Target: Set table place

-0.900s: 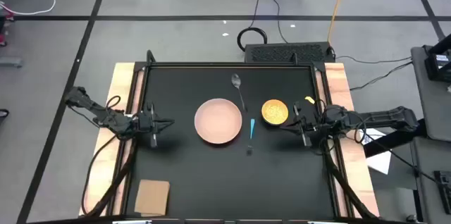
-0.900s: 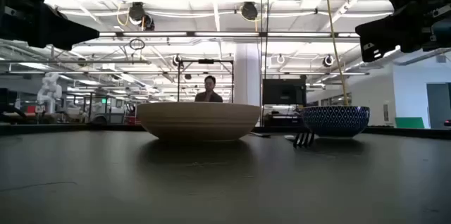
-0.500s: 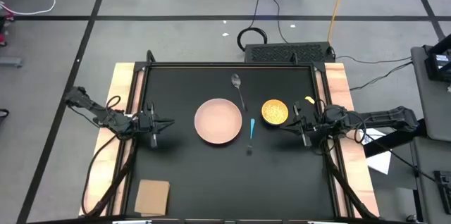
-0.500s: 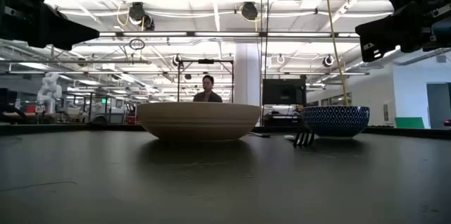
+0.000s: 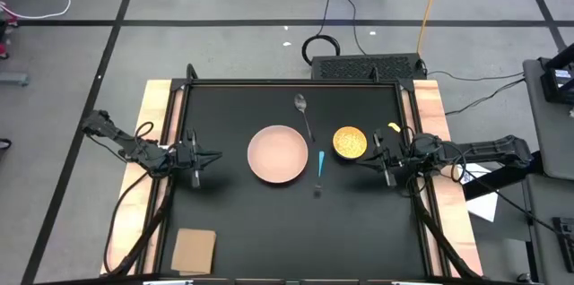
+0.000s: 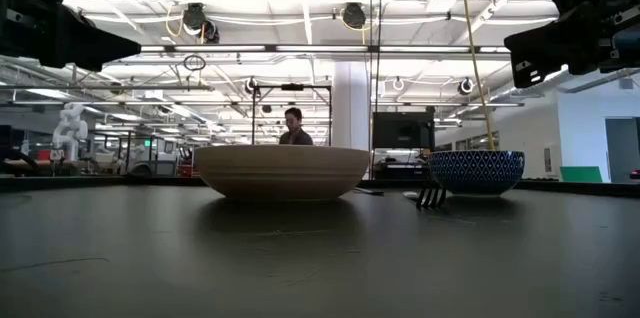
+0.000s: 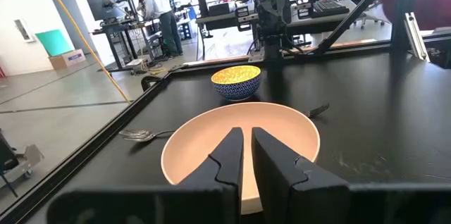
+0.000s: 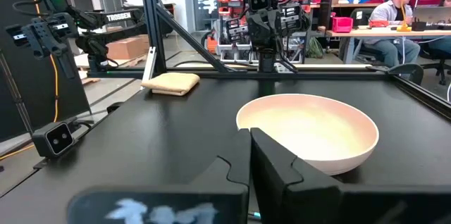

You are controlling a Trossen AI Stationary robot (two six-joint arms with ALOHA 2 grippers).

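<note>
Jaws are sitting nearly closed on the left gripper (image 5: 196,176) and closed, empty, on the right gripper (image 5: 387,174), flanking the plate (image 5: 277,154) at nine and three o'clock.

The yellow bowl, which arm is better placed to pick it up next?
Probably the right. The right gripper sits just beside the yellow bowl near the table's right edge, while the left gripper waits across the pink plate, much farther away.

Robotics lab, workbenches (image 8: 366,37), monitors (image 6: 402,130), red parts bins (image 8: 343,23), ceiling ducts (image 6: 353,14)
</note>
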